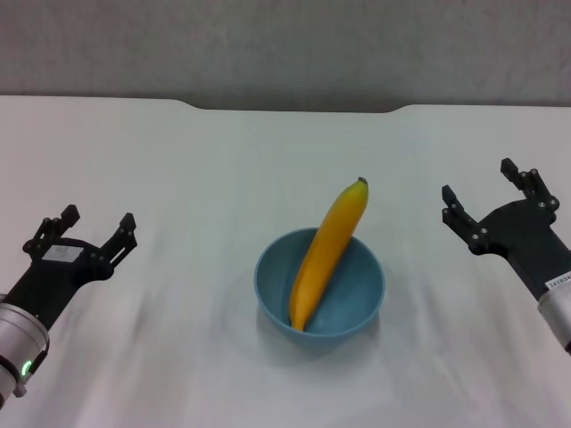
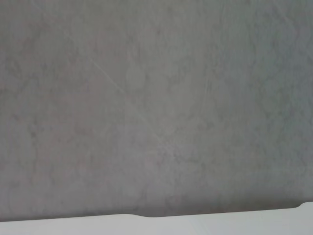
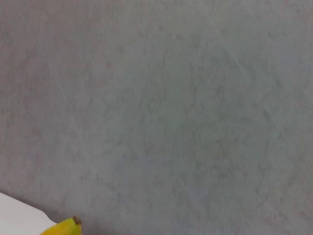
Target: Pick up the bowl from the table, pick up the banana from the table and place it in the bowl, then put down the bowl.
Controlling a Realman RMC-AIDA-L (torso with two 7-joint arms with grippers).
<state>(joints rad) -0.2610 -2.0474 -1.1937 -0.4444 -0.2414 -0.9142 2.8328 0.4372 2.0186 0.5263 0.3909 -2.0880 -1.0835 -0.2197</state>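
Note:
The light-blue bowl [image 1: 319,287] stands on the white table [image 1: 178,178] near the middle. The yellow-orange banana [image 1: 328,250] lies in it, one end on the bowl's bottom, the stem end sticking out over the far rim. My left gripper [image 1: 96,229] is open and empty to the left of the bowl, well apart from it. My right gripper [image 1: 489,189] is open and empty to the right of the bowl, also apart. The right wrist view shows only the banana's tip [image 3: 66,227] against the grey wall. The left wrist view shows wall and a strip of table edge [image 2: 146,225].
The grey wall [image 1: 285,45] runs behind the table's notched far edge [image 1: 294,110]. Nothing else stands on the tabletop.

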